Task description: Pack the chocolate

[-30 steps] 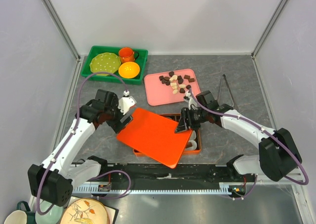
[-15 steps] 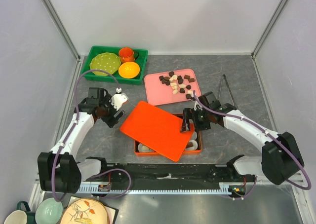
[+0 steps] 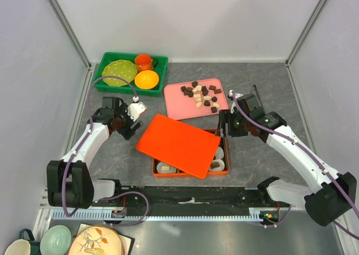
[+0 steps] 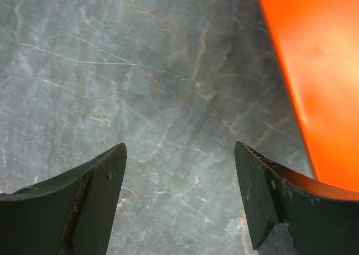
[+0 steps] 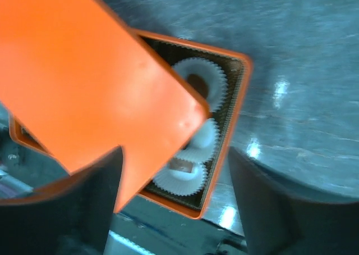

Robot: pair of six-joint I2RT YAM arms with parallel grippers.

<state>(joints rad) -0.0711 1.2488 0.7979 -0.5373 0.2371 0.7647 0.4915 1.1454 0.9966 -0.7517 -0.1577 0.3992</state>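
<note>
Left fingers and right fingers both apart and empty; orange lid askew on the box

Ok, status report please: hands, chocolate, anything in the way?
Left hand open, right hand open, both empty. Chocolate mostly on pink tray. Orange lid askew over box, covering most cups.

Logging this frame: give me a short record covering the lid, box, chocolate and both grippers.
lid: orange lid lies skewed across the box, touching neither gripper
box: orange box, right end uncovered, white paper cups showing, two with brown pieces
chocolate: most of the chocolate lies loose on the pink tray
left gripper: left gripper open, empty, over bare table
right gripper: right gripper open, empty, near the box's far right corner
</note>
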